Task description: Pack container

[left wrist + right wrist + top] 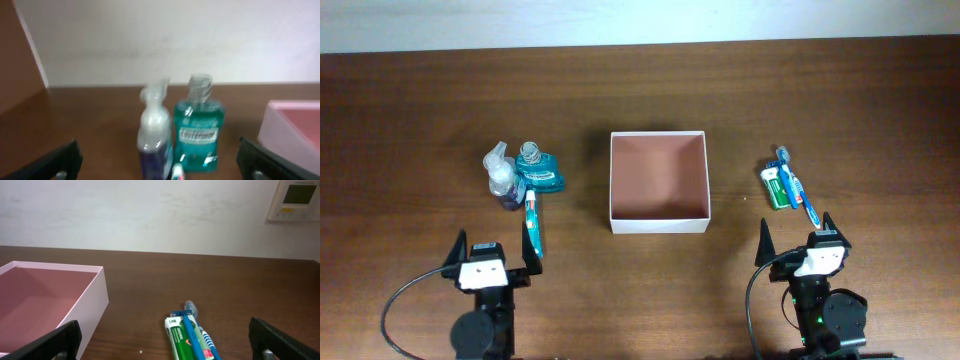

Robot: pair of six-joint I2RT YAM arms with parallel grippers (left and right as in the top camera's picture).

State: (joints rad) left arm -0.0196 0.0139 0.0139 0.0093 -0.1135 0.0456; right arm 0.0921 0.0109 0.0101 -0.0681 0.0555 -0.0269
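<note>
Left gripper (494,256) sits spread wide facing the bottles (538,174), right gripper (796,242) likewise facing the toothbrush (796,187) — empty box (658,225) between, ready for packing.

Mouthwash bottle (540,172) and spray bottle (502,180) stand left of the container (658,226); soap bar and toothbrush (800,193) lie right of it.
</note>
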